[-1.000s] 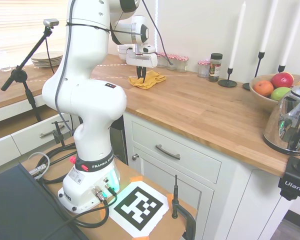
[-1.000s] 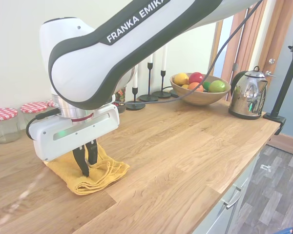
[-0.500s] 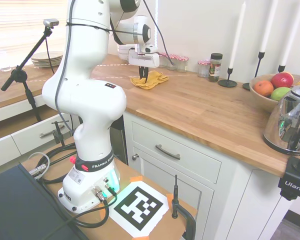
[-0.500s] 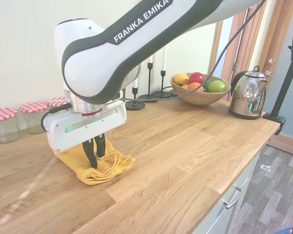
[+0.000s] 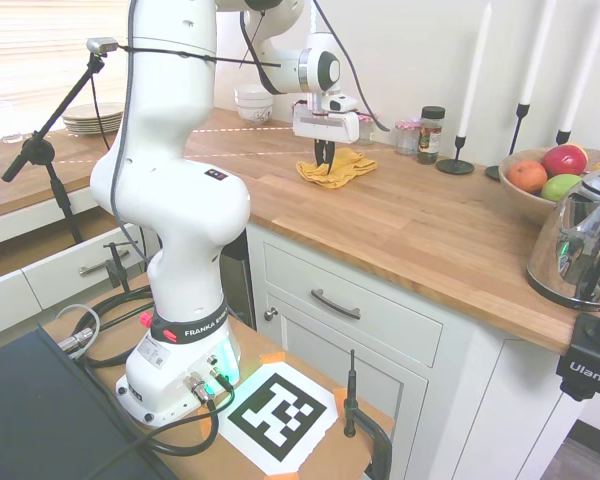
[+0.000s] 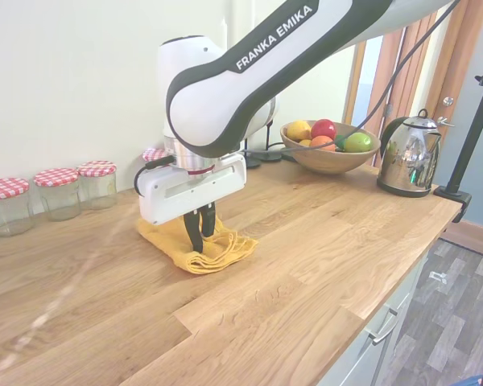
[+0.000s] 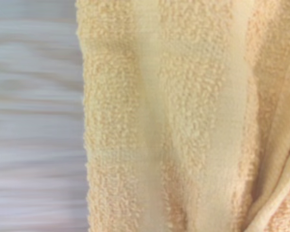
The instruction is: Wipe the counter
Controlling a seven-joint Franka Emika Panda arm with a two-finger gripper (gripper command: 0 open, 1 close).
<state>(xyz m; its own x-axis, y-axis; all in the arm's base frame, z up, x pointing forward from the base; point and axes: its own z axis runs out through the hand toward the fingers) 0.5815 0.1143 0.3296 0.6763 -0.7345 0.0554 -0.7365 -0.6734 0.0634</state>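
Jaws (image 6: 200,239) are pinched tight on the yellow cloth (image 6: 200,244) and pressing it flat against the table (image 6: 306,241), low enough for the fabric to rub the wood, by the look of it. The cloth is nubbly terry, folded in soft ridges, bunched beside the jaws. The table is warm-brown plank timber, smooth-grained, running past the fruit bowl (image 6: 328,157) and kettle (image 6: 409,153)

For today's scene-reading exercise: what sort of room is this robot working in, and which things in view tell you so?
Most likely a home kitchen. A wooden counter runs above white cabinets, and on it stand an electric kettle, a fruit bowl and jars with checked lids.
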